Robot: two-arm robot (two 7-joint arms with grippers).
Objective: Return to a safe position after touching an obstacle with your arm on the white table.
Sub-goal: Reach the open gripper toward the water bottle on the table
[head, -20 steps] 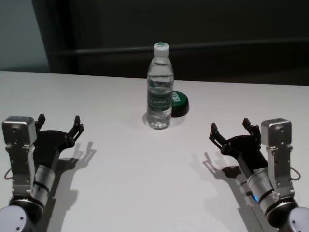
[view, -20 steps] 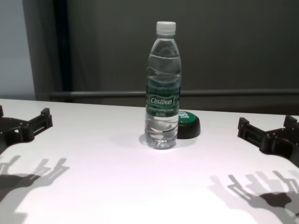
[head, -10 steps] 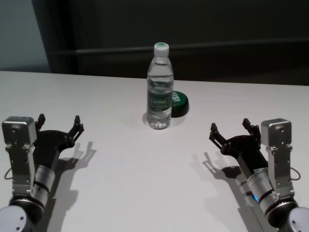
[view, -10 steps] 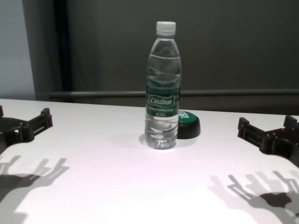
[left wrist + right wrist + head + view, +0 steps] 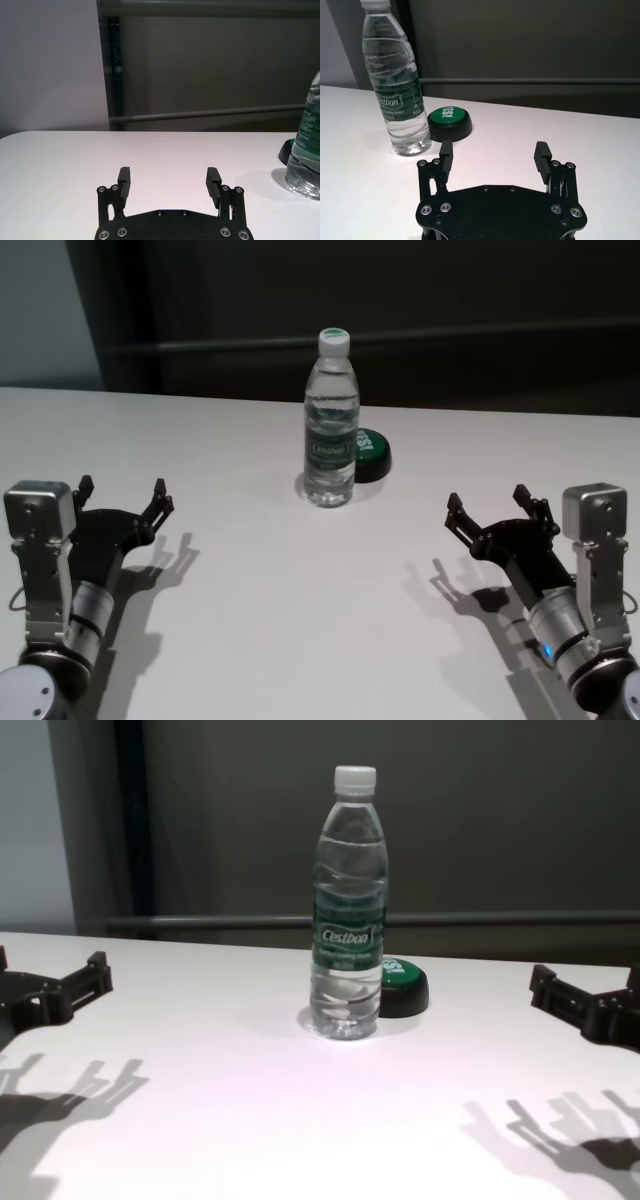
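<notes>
The obstacle, a tall clear water bottle (image 5: 331, 420) (image 5: 349, 905) (image 5: 399, 85) (image 5: 305, 145) with white cap and green label, stands upright at the middle back of the white table (image 5: 300, 620). My right gripper (image 5: 497, 510) (image 5: 494, 155) hovers open over the table's right side, well clear of the bottle, nothing between its fingers. My left gripper (image 5: 122, 492) (image 5: 169, 181) rests open at the left, also apart from the bottle.
A low black button with a green top (image 5: 370, 453) (image 5: 450, 121) (image 5: 402, 987) sits just behind and to the right of the bottle. A dark wall with a horizontal rail (image 5: 200, 922) runs behind the table's far edge.
My right arm has shifted to the right, away from the bottle. The left arm, bottle and button have not moved.
</notes>
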